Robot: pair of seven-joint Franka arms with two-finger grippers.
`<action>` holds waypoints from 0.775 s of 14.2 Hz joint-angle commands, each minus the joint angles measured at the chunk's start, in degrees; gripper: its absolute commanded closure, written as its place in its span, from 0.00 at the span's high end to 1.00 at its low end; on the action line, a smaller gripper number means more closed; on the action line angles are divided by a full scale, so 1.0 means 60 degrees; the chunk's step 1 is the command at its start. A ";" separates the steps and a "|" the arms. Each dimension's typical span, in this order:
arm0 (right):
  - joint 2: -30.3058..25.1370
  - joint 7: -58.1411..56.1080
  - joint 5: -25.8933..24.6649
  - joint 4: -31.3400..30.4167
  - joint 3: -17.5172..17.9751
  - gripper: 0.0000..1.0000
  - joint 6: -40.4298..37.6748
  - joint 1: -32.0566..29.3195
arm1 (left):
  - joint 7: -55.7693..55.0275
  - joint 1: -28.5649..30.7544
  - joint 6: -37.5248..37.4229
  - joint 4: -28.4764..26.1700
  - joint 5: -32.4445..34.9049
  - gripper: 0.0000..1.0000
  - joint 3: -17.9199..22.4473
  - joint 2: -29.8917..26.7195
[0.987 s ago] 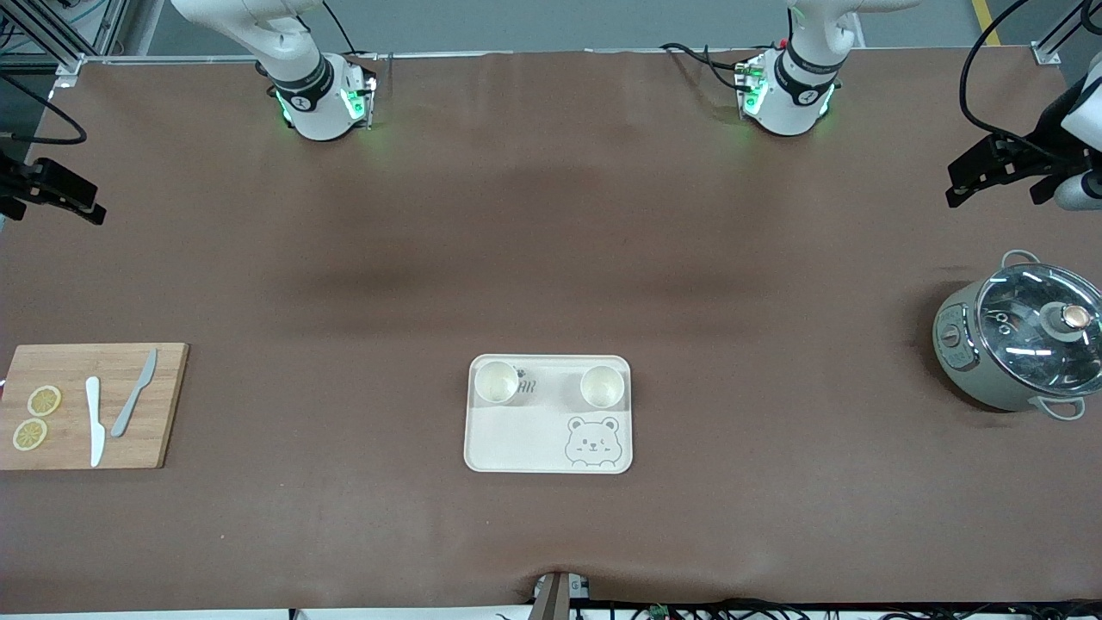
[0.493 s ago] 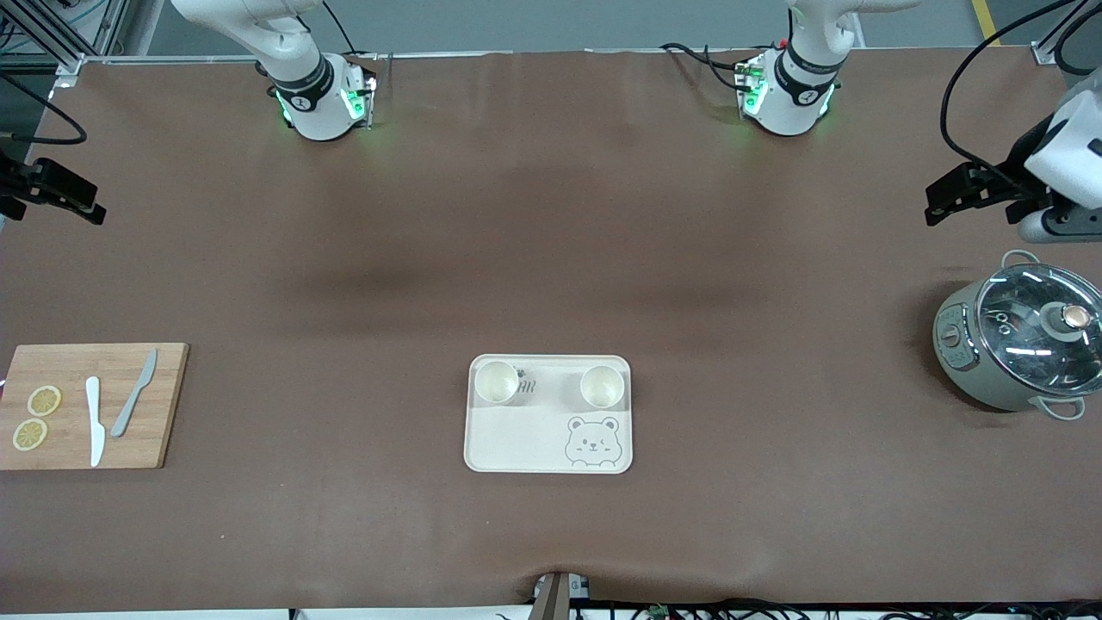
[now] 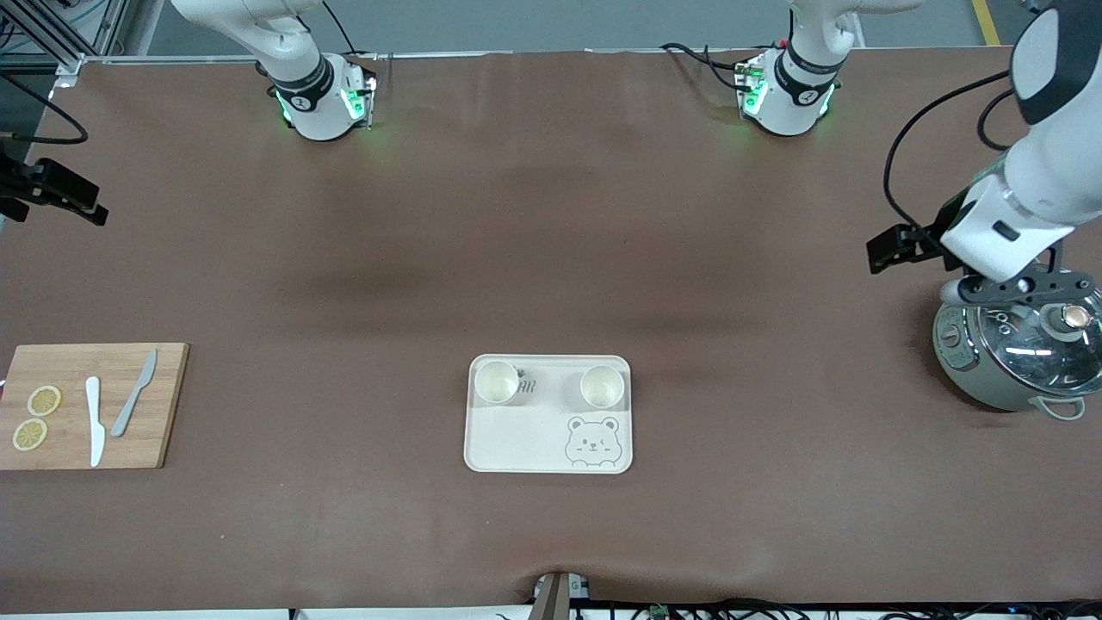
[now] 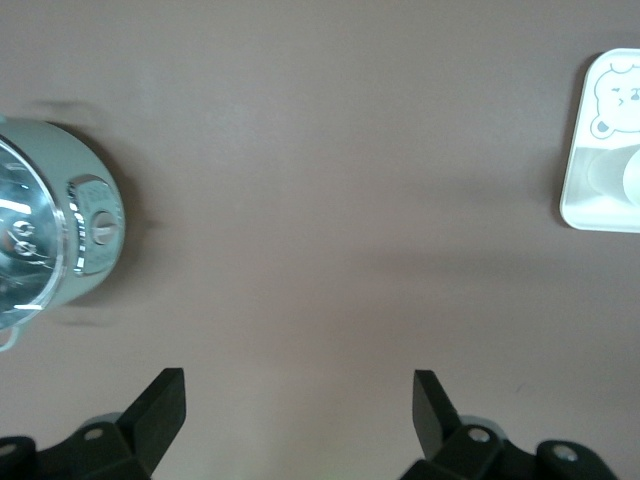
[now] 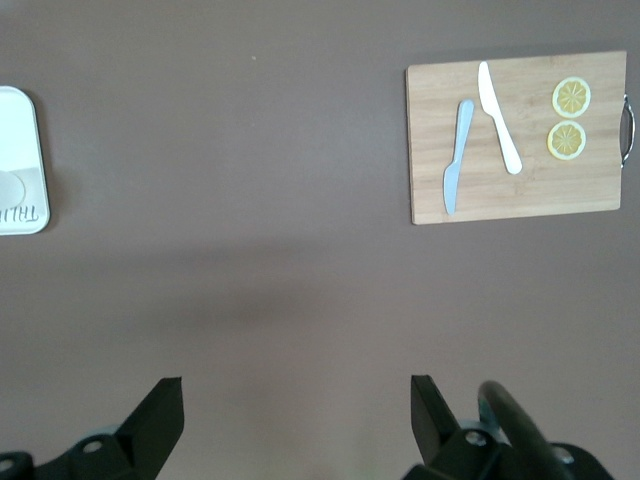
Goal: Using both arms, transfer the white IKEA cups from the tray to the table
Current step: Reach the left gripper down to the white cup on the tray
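Two white cups are sitting side by side on a cream tray (image 3: 482, 448) near the middle of the brown table (image 3: 551, 258), one cup (image 3: 497, 382) toward the right arm's end and the other cup (image 3: 601, 386) toward the left arm's end, both along the tray's edge farther from the front camera. A printed bear face (image 3: 592, 442) is showing in the tray's corner nearer that camera; lettering between the cups is partly hidden by the first cup.

The left gripper (image 4: 298, 405) is hanging in the air over bare table beside a grey-green cooker (image 3: 999, 362) with a glass lid, its fingers spread wide and holding nothing. In the front view the arm's wrist is covering the cooker's farther rim, and the cooker itself is running off the picture's edge. The left wrist view is catching only part of the cooker and one end of the tray.

The right gripper (image 5: 297, 405) is waiting over bare table at the right arm's end, fingers also wide apart and empty; in the front view only its dark tip (image 3: 60, 196) is showing at the picture's edge. A wooden board (image 3: 164, 405) is lying toward that end, carrying a white knife (image 3: 94, 419), a grey knife (image 3: 134, 393) and two lemon slices (image 3: 36, 417).
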 commanded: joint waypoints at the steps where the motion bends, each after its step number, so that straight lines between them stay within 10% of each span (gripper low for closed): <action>1: 0.0254 0.0089 0.0155 0.0201 0.0057 1.00 0.0237 -0.0114 | -0.0782 -0.0166 0.0260 0.0312 0.0169 1.00 -0.0223 0.0619; 11: 0.0723 -0.0014 0.0140 0.0245 0.0116 1.00 0.0267 0.0165 | -0.3391 -0.2172 0.2485 0.0969 0.0096 1.00 -0.0223 0.2947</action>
